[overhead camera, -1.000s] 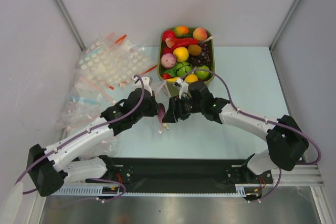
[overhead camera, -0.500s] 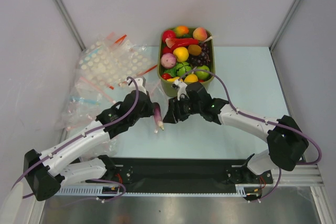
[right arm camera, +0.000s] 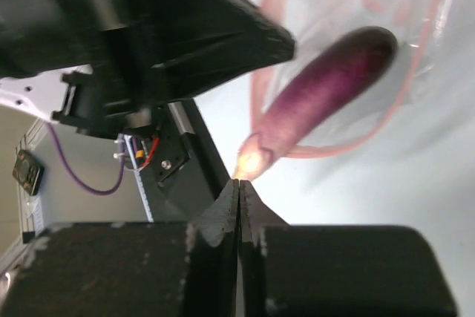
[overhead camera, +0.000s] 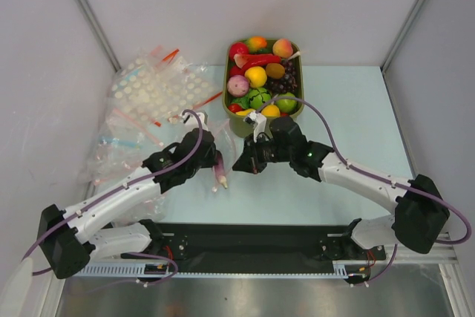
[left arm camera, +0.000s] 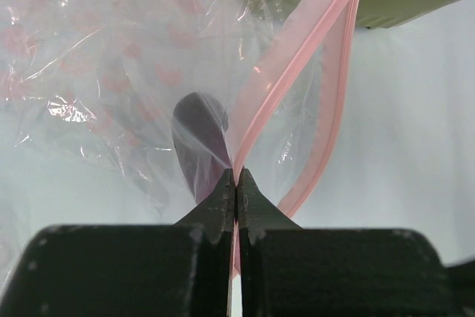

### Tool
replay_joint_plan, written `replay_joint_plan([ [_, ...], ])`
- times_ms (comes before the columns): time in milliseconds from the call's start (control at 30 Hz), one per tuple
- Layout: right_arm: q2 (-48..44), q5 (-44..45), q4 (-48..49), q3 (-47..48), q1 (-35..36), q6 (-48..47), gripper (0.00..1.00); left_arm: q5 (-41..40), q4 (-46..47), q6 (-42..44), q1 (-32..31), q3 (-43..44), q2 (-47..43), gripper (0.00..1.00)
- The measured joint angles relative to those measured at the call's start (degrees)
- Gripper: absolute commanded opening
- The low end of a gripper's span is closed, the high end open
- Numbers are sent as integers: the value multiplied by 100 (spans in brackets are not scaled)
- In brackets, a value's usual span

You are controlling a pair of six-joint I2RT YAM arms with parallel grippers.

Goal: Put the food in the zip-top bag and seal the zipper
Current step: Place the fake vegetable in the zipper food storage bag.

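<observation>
Left hand (left arm camera: pixel 236 183) is pressed together on the pink zipper (left arm camera: pixel 297 57), pinching one lip so the clear bag (left arm camera: pixel 148 154) hangs with its mouth parted, ready for loading, I judge. An eggplant (left arm camera: pixel 199 135) sits inside, just past the pinch at 5 o'clock. Right hand (right arm camera: pixel 239 191), at 3 o'clock of the bag, is pressed together too; whether film lies in its grip I cannot tell. Farther off at 12 o'clock the tub (overhead camera: pixel 300 72) holds the other food (overhead camera: pixel 256 76), spare bags (overhead camera: pixel 156 90) at 10 o'clock on the tabletop (overhead camera: pixel 356 109).
</observation>
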Motion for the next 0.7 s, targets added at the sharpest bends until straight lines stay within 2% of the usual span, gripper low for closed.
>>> replay_joint_plan([
  [267,48,-448,22,101,455,-334,0,-356,-236,-260,118,7,-144,1],
  [500,555,-649,33,302,1093,-826,0,-278,-221,-273,173,2,-442,0],
  [700,669,-960,538,199,1163,-940,0,-83,-136,-269,175,-50,-717,1],
])
